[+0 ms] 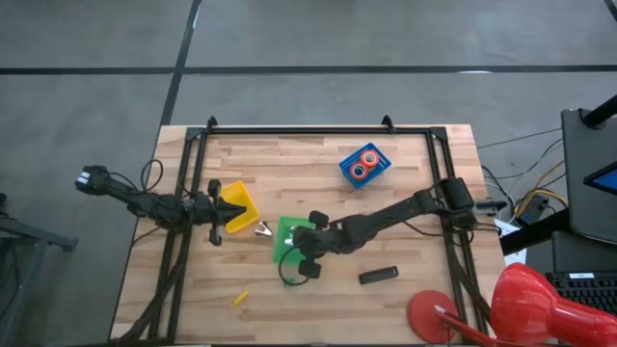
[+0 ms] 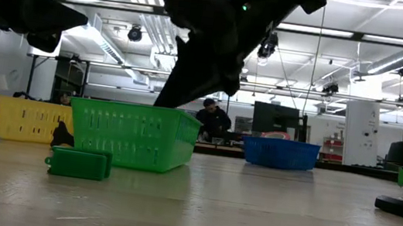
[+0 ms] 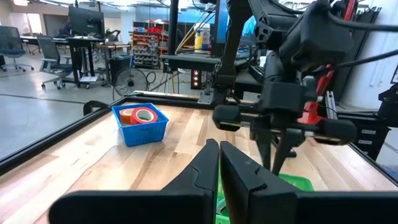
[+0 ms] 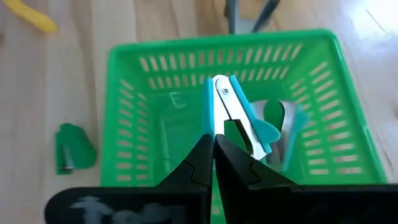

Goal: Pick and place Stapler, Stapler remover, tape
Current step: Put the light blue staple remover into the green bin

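My right gripper [image 4: 213,142] is shut on a teal stapler remover [image 4: 231,109] and hovers over the green basket [image 1: 285,231], pointing down into it. A second teal and grey piece [image 4: 285,123] lies on that basket's floor. The black stapler [image 1: 379,276] lies flat on the table toward the near edge, right of the green basket. Two tape rolls, red and orange [image 1: 363,167], sit in the blue basket [image 3: 147,131] near the far side. The other tape rolls do not show. My left gripper [image 3: 219,152] is shut and holds nothing; it hangs by the yellow basket [image 1: 239,202]. My right gripper pinches the stapler remover's lower end [image 4: 219,127] between its two fingers, coming from above and pointing down. The remover sticks out past the fingertips, lifted clear above the green basket's floor. The fingers themselves hide the exact spot of contact.
A small green blocky object [image 4: 73,148] lies on the table just outside the green basket's near side. A yellow piece [image 1: 240,298] lies near the near edge. A small dark and silver item [image 1: 262,229] sits between the yellow and green baskets. A red lamp [image 1: 525,304] stands at the near right corner.
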### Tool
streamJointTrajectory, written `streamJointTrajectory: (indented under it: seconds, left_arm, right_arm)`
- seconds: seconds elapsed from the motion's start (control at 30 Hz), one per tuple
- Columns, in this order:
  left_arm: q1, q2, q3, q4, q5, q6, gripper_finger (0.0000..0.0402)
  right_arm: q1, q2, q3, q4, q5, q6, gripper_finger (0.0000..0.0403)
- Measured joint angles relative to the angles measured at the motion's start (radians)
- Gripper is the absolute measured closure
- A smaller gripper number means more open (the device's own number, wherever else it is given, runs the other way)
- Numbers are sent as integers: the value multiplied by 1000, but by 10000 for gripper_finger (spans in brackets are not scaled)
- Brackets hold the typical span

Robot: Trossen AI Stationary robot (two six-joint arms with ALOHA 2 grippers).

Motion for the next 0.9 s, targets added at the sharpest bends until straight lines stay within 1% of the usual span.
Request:
streamJointTrajectory:
  seconds: [0.3,0.9]
  left_arm:
    - [0,0,0,0,0,0,383]
    - [0,0,0,0,0,0,380]
  right_arm:
    - [-3,54,0,3,-5,0,394]
    - [-3,51,0,3,-5,-4,394]
